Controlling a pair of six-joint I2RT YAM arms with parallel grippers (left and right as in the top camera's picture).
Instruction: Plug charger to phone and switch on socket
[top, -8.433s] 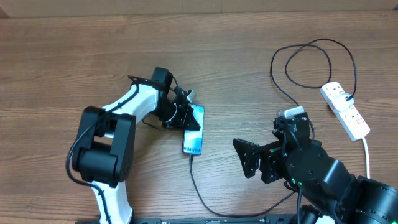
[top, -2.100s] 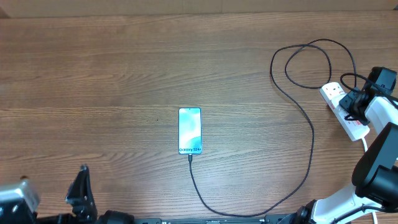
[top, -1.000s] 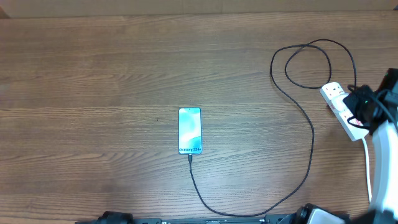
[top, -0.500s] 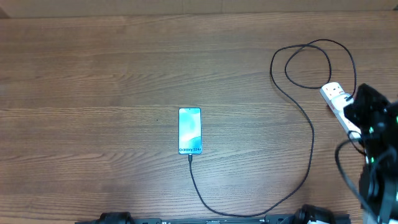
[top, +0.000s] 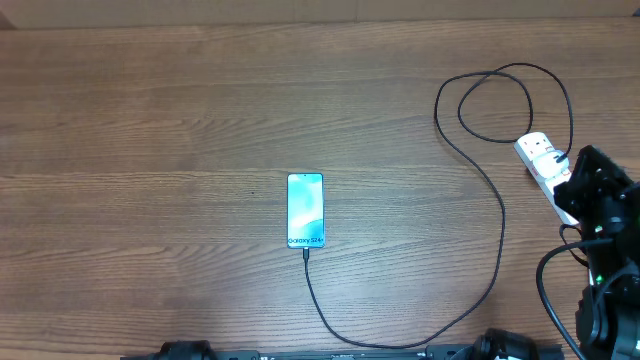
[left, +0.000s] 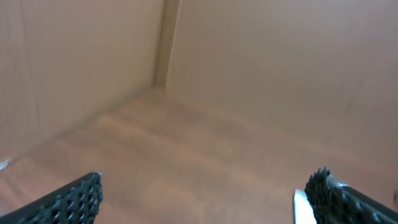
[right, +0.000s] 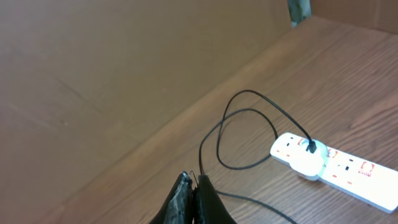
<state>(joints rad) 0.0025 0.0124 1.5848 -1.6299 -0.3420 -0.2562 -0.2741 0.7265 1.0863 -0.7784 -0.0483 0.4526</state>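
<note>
The phone (top: 306, 210) lies screen up in the middle of the table, its screen lit. The charger cable (top: 500, 240) runs from the phone's lower end, curves along the near edge, loops at the back right and ends in the socket (top: 538, 152). In the right wrist view the cable's plug (right: 308, 157) sits in the socket (right: 357, 174), beside small red switches. My right gripper (right: 194, 186) is shut on nothing and hangs above the table, apart from the socket. My right arm (top: 600, 200) covers the strip's near end. My left gripper (left: 205, 199) is open with nothing between its fingers.
A brown cardboard wall (left: 261, 56) stands along the back of the table, with a corner post (left: 163, 43) in the left wrist view. The cable's loops (right: 245, 130) lie on the wood between the wall and the socket.
My right arm has moved right and toward the back, closer to the socket, and is now shut. Phone, cable and socket have not moved. The left arm stays outside the overhead view.
</note>
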